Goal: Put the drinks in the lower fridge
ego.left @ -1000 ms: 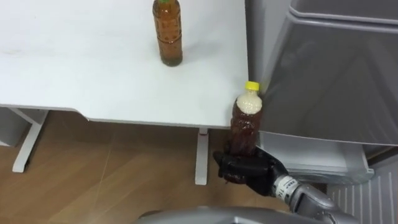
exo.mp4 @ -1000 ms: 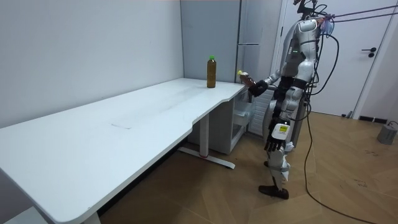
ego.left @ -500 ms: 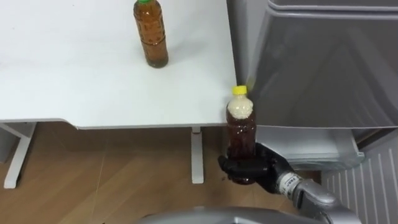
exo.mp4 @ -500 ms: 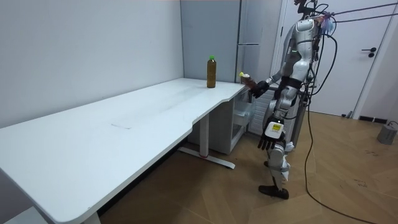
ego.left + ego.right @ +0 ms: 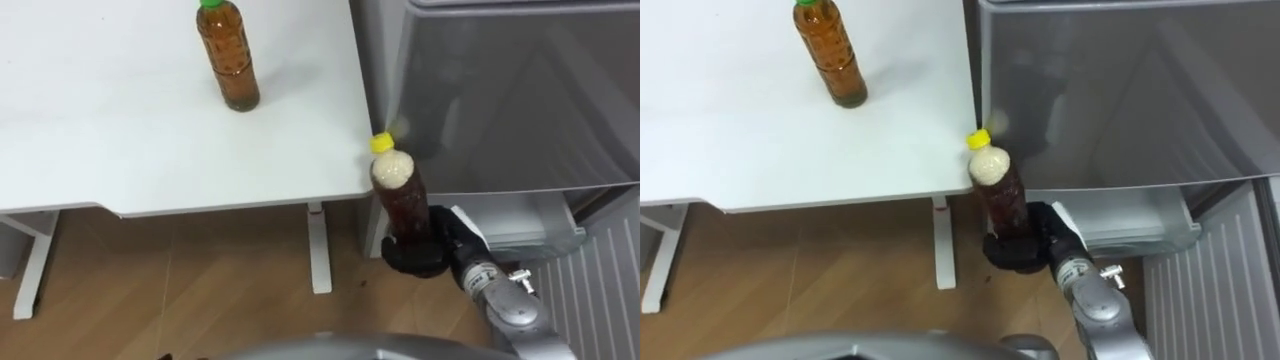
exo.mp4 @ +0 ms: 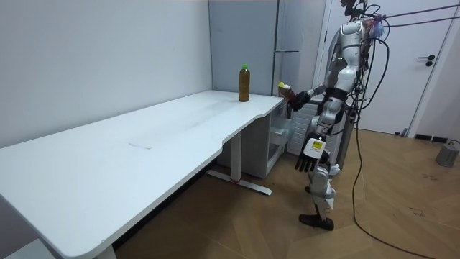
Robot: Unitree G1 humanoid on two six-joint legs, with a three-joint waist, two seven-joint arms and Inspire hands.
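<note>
Green-capped bottle (image 5: 228, 60) on table (image 5: 100, 140) by fridge (image 5: 500, 100)

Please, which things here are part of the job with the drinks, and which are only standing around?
Part of the job: yellow-capped bottle, gripped by the right hand; green-capped bottle, upright on the white table; lower fridge drawer, open.
Only standing around: the white table itself; door; left hand, hanging open and idle.

At lower centre-right, the black right hand (image 5: 424, 256) is curled round the base of a brown plastic bottle with a yellow cap (image 5: 399, 198). The bottle is held upright just beside the right edge of the white surface (image 5: 120, 150). A green-capped brown bottle (image 5: 228, 60) stands on that surface at top centre-left, and the grey fridge (image 5: 510, 90) fills the upper right.
</note>
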